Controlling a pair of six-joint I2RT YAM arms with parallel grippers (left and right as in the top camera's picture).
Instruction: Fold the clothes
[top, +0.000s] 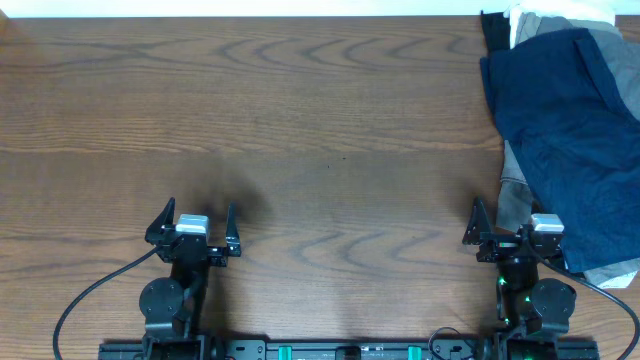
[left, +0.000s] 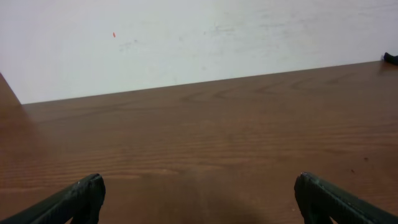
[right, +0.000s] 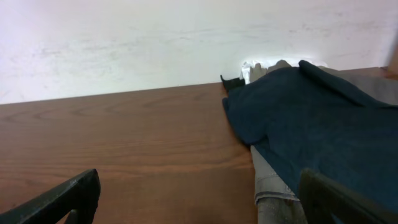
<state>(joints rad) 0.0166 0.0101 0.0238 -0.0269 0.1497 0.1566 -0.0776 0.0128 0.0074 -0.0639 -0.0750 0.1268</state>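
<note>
Navy shorts (top: 570, 140) lie crumpled at the right edge of the overhead frame, on top of a grey garment (top: 513, 190), with a white cloth (top: 545, 18) and a black piece (top: 493, 30) at the upper right corner. The rest of the wooden desk (top: 300, 130) shows bare grain.

Left pincer (top: 195, 230) sits at lower left, fingers apart, holding nothing. Right pincer (top: 520, 238) sits at lower right just beside the pile, fingers apart, also holding nothing.

Likely step: get the shorts off the pile and onto the middle of the desk. The right arm is nearer, so it should probably reach. Pinch the navy edge only, not the grey layer under it, or both will drag. Lift a little, pull left, spread flat, then bring in the left arm for the fold.

No brand, label or readable writing is visible in any view.
</note>
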